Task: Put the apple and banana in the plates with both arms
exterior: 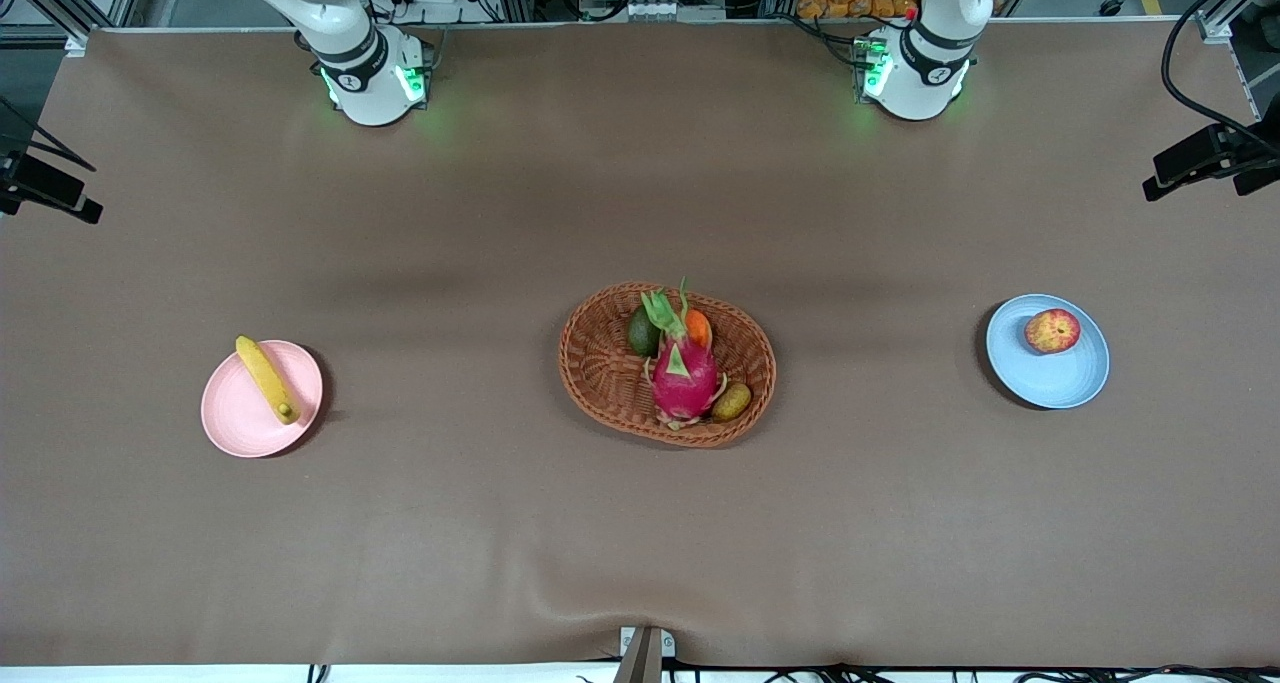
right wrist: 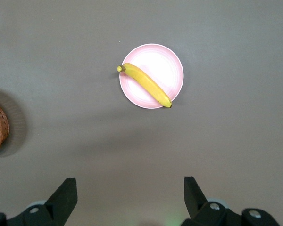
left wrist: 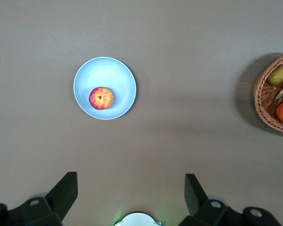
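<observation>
The red apple [exterior: 1052,331] lies on the light blue plate [exterior: 1060,378] toward the left arm's end of the table; both show in the left wrist view, the apple [left wrist: 101,98] on the plate [left wrist: 108,70]. The yellow banana [exterior: 266,379] lies across the pale pink plate [exterior: 240,423] toward the right arm's end; the right wrist view shows the banana [right wrist: 145,84] on the plate [right wrist: 165,63]. My left gripper [left wrist: 131,193] is open and empty, high over bare table near its base. My right gripper [right wrist: 131,195] is open and empty, likewise raised. Both hands show in the front view.
An oval woven basket [exterior: 600,363] stands mid-table, holding a magenta dragon fruit [exterior: 683,371], an orange fruit [exterior: 699,329], a dark green fruit [exterior: 643,333] and a brownish-green one [exterior: 732,401]. The arm bases [exterior: 372,83] stand at the table's back edge. Black grippers flank the ends.
</observation>
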{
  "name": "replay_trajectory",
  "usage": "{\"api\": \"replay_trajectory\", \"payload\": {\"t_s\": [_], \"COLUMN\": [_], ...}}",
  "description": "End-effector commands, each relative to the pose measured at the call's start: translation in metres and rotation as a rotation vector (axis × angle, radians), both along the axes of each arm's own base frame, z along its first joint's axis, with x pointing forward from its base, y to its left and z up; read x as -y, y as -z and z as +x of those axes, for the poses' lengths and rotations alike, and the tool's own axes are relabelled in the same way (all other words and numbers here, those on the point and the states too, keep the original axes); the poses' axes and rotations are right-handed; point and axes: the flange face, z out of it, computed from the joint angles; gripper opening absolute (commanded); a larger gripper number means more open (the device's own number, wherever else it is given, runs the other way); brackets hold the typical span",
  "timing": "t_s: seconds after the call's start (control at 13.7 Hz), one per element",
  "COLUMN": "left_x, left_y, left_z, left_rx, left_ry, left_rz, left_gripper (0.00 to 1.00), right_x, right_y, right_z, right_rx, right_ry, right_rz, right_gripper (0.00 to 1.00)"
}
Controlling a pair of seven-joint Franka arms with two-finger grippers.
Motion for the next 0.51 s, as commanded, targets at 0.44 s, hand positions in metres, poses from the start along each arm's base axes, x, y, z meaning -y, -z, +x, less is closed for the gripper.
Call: {"api": "replay_trajectory", "payload": {"t_s": [0.44], "left_x": [0.0019], "left_y": [-0.0046], "left_z": [0.0026], "left_rx": [0.011], "left_ry": [0.001], "left_rz": [0.015], "left_gripper": [1.0], "right_x": [-0.0054], "right_y": [-0.0044], "right_z": [0.0035], "right_rx": [-0.01], "right_ry": [-0.012], "right_rz": [-0.046], "right_gripper": [1.0]}}
